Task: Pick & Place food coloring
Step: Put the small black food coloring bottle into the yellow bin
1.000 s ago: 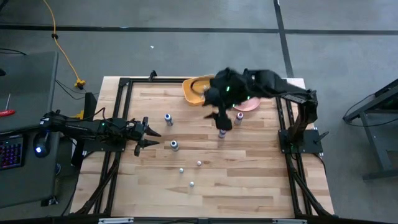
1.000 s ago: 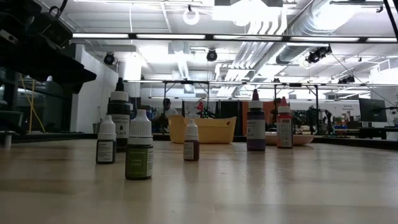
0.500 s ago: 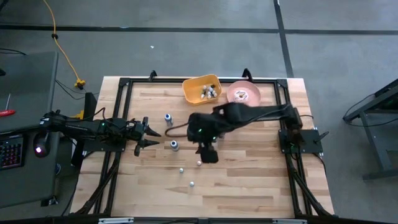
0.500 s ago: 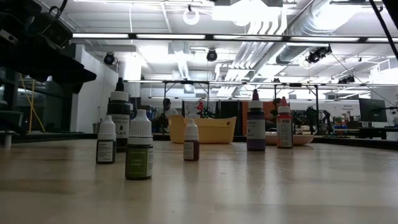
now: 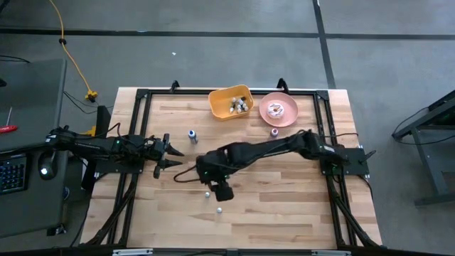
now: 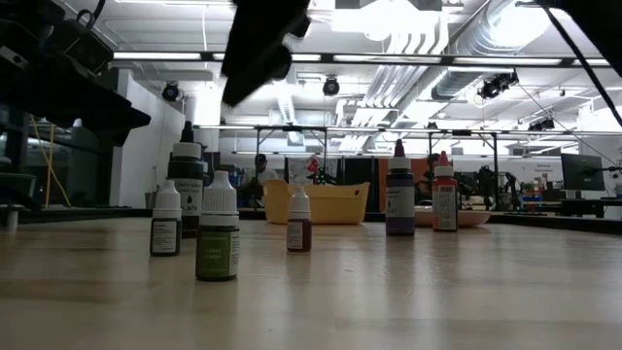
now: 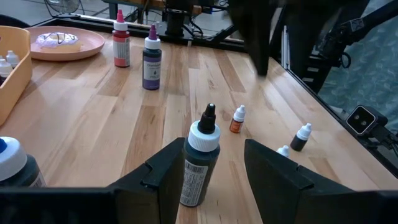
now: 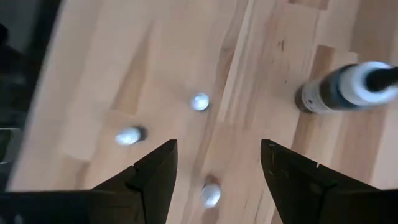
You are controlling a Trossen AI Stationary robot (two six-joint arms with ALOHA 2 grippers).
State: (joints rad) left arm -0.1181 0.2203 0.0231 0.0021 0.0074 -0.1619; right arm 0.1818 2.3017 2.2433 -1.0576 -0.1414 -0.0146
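Note:
Food coloring bottles stand upright on their bases on the wooden table. In the low view I see a tall black-capped one (image 6: 187, 185), a green one (image 6: 218, 238), a small brown one (image 6: 298, 224), a purple one (image 6: 399, 199) and a red one (image 6: 444, 194). My right gripper (image 5: 222, 190) hangs open above three tiny white-capped bottles (image 8: 199, 101) near the table's middle, touching none. My left gripper (image 5: 174, 155) waits open at the table's left, level, with the black-capped bottle (image 7: 200, 162) standing just ahead of its fingers. More bottles lie in the yellow bin (image 5: 231, 102).
The yellow bin and a pink plate with a doughnut (image 5: 278, 108) sit at the table's far edge. A blue-capped bottle (image 5: 192, 134) stands near the left gripper. My right arm (image 5: 284, 146) stretches across the table's middle. Black frame rails (image 5: 135, 135) run along the table's sides.
My right arm has swept from beside the yellow bin and pink plate toward the table's near-left, across the middle, and now hangs over the small bottles there. It has come into the low view's top. The bottles have stayed in place.

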